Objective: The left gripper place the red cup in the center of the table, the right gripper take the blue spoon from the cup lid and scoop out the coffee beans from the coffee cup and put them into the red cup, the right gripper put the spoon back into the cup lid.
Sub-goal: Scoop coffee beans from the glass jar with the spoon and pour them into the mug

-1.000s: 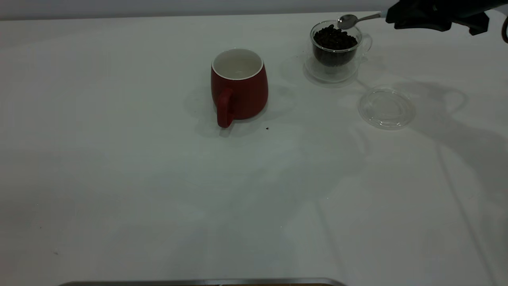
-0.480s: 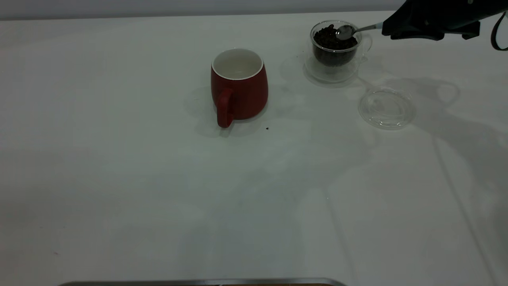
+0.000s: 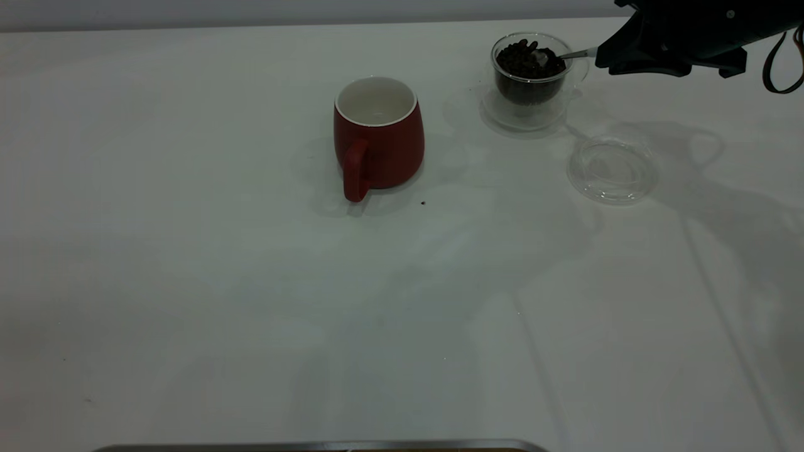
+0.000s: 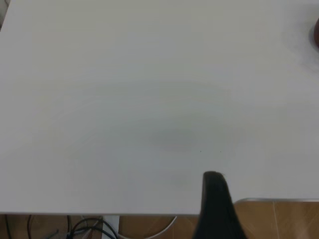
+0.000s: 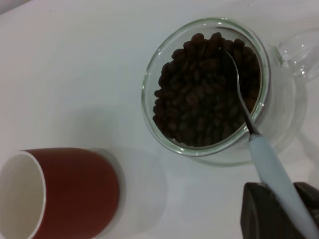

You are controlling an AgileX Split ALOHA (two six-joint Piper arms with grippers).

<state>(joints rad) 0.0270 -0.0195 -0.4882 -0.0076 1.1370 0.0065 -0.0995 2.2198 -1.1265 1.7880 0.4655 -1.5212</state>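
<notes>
The red cup (image 3: pixel 379 135) stands upright near the middle of the table (image 3: pixel 188 282), handle towards the front, its white inside bare; it also shows in the right wrist view (image 5: pixel 75 191). To its right is the coffee cup (image 3: pixel 532 85), full of coffee beans (image 5: pixel 199 94). My right gripper (image 3: pixel 606 56) is shut on the blue spoon (image 5: pixel 271 169) by its pale handle. The spoon's bowl is dug into the beans. The cup lid (image 3: pixel 612 169) lies bare in front of the coffee cup. My left gripper (image 4: pixel 215 199) is parked at the table's edge.
A single dark speck (image 3: pixel 423 203) lies on the table just right of the red cup's base. A metal strip (image 3: pixel 314 446) runs along the front edge. Wide bare tabletop spreads to the left and front. Cables and wooden floor show beyond the edge in the left wrist view.
My right gripper has come down and slightly left. The spoon's bowl went from above the coffee cup's far rim down into the beans. Red cup and lid have not moved.
</notes>
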